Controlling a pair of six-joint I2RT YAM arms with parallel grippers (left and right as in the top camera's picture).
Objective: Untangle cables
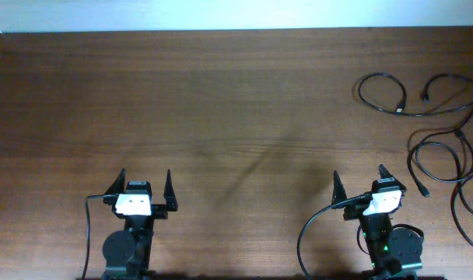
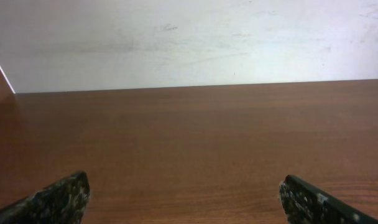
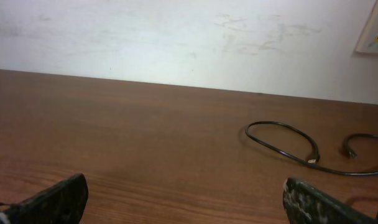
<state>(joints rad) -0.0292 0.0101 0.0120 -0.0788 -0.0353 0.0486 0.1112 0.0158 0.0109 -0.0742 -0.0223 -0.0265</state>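
Black cables lie at the right of the wooden table. One cable (image 1: 392, 97) loops at the far right and shows in the right wrist view (image 3: 288, 140) too. A second cable (image 1: 435, 159) curls below it, and a third (image 1: 464, 210) runs off the right edge. My left gripper (image 1: 145, 185) is open and empty near the front edge, left of centre; its view (image 2: 184, 196) shows only bare table. My right gripper (image 1: 359, 180) is open and empty at the front right, short of the cables (image 3: 186, 196).
The wooden table (image 1: 221, 117) ends at a white wall (image 3: 176, 37) at the far side. Each arm's own black lead (image 1: 87, 225) hangs by its base.
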